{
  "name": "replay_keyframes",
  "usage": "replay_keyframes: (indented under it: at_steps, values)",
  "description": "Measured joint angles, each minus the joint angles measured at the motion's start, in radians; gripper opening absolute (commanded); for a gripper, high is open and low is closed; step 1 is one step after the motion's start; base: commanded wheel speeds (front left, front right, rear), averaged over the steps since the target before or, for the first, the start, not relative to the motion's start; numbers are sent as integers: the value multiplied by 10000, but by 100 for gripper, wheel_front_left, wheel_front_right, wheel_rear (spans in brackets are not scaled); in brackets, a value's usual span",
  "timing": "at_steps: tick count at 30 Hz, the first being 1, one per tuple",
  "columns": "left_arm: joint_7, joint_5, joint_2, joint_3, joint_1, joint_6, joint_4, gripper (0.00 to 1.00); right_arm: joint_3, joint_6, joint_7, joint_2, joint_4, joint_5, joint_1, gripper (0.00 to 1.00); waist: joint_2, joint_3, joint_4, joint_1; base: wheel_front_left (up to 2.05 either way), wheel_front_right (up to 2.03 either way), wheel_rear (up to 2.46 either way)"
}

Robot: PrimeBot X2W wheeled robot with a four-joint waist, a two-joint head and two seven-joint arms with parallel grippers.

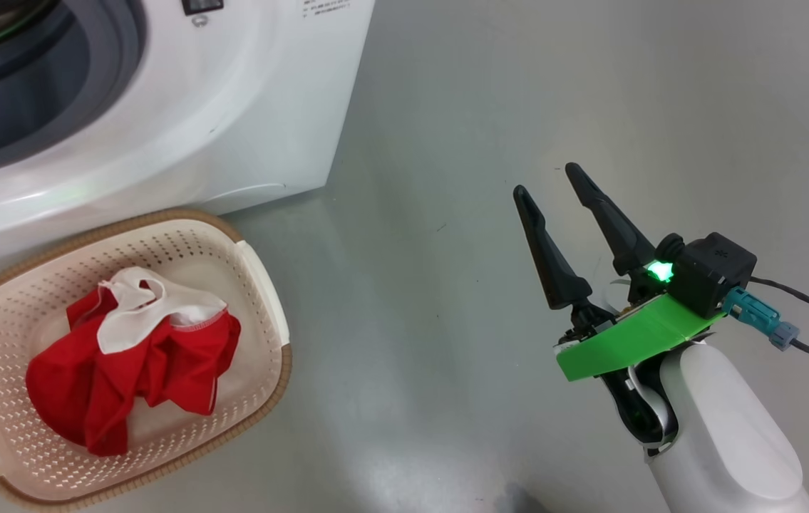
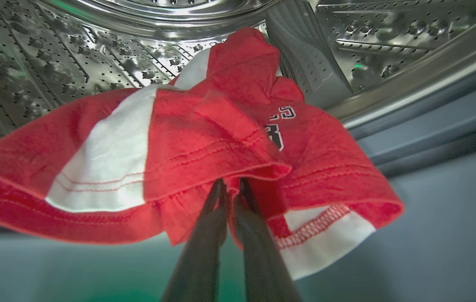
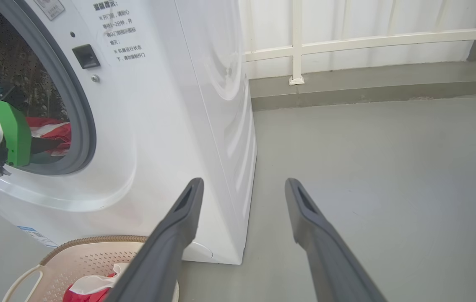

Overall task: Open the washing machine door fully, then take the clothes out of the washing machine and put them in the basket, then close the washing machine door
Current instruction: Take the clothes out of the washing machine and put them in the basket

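Note:
In the left wrist view my left gripper (image 2: 231,188) is shut on a red garment with white bands (image 2: 204,138) at the mouth of the steel drum (image 2: 53,63). The cloth drapes over both fingers. The white washing machine (image 1: 183,107) stands at the upper left, its opening uncovered; its door is out of view. Another red garment with white trim (image 1: 133,363) lies in the cream basket (image 1: 261,285) on the floor in front of the washer. My right gripper (image 1: 547,178) hangs open over bare floor to the right, holding nothing.
The grey rubber seal (image 2: 430,126) rings the drum opening. My left arm's green bracket (image 3: 13,130) reaches into the opening. A white railing and wall (image 3: 347,42) stand behind the washer. Grey floor (image 1: 447,320) stretches to the right of the basket.

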Motion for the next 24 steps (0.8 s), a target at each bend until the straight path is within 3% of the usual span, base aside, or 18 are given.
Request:
replay_keyframes:
  at_steps: [7, 17, 21, 24]
  values:
    - [-558, -326, -144, 86, 48, -6, 36, 0, -31, 0, 0, -38, 59, 0, 24, 100, 0, -223, 154, 1, 0, 0, 0]
    - [-2598, -1250, -777, 556, 900, -328, -173, 0, -276, 0, -2, -245, 102, -2, 198, 100, 0, -853, 541, 0, 0, 0, 0]
    - [-2823, -1432, -947, 614, 1425, -385, -863, 0, -324, 0, 0, -393, 125, -2, 513, 100, 0, -1123, 767, 0, 0, 0, 0]
    - [-2823, -1498, -1039, 673, 2025, -387, -2186, 0, -384, 0, 0, -428, 109, -6, 534, 100, 0, -1292, 969, 0, 0, 0, 0]
